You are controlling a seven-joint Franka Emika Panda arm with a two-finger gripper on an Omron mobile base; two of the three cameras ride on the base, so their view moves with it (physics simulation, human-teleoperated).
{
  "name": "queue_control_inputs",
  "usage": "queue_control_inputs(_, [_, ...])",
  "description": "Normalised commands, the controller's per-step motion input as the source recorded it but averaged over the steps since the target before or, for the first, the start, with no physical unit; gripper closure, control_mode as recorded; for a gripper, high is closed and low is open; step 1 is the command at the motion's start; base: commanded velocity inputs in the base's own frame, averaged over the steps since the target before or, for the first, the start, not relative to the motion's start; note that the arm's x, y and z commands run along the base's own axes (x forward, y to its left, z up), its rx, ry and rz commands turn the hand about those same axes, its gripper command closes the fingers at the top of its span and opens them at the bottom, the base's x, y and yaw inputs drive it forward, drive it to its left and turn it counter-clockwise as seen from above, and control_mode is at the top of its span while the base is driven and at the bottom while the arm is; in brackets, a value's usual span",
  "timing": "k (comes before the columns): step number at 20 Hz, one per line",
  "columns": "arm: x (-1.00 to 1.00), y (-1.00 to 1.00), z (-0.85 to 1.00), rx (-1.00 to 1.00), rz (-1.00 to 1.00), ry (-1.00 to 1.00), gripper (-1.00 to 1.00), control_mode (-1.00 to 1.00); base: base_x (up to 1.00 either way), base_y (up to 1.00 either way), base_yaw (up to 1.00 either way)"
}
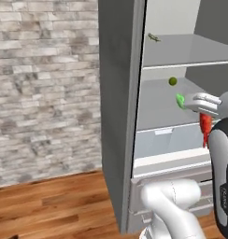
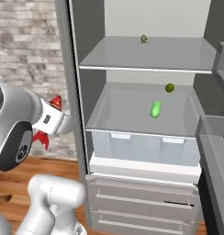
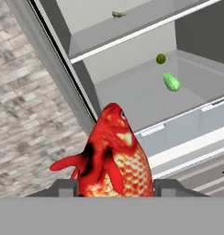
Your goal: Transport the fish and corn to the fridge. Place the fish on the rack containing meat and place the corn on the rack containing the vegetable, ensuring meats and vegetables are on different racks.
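Observation:
My gripper (image 3: 114, 189) is shut on the fish (image 3: 114, 156), a bright red, scaly fish with fins, held in front of the open fridge (image 2: 85, 32) at its left side. The fish (image 1: 205, 127) hangs below my hand; its red fins (image 2: 41, 137) stick out beside the wrist. The corn (image 2: 155, 109), a bright green cob, lies on the lower shelf (image 2: 123, 114) near the round dark green vegetable (image 2: 169, 87). The meat (image 2: 144, 39), a tiny dark sliver, sits at the back of the upper rack (image 2: 178, 53). Corn (image 3: 171, 82) and vegetable (image 3: 160, 58) lie ahead of the fish.
The fridge's grey side wall (image 1: 117, 112) stands left of the opening, with a brick wall (image 1: 41, 84) and wooden floor (image 1: 55, 205) beyond. A clear bin (image 2: 141, 147) and drawers (image 2: 141, 202) sit below the lower shelf. The fridge door (image 2: 217, 151) stands at the right.

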Motion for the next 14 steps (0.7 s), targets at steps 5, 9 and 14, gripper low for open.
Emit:
queue_control_inputs(5, [0.00,0.00,0.00,0.00,0.00,0.00,1.00,1.00,0.94,0.04,-0.13])
queue_control_inputs(9, [0.00,0.00,0.00,0.00,0.00,0.00,1.00,1.00,0.87,-0.23,-0.02])
queue_control_inputs(14, [0.00,0.00,0.00,0.00,0.00,0.00,1.00,1.00,0.11,-0.42,-0.02])
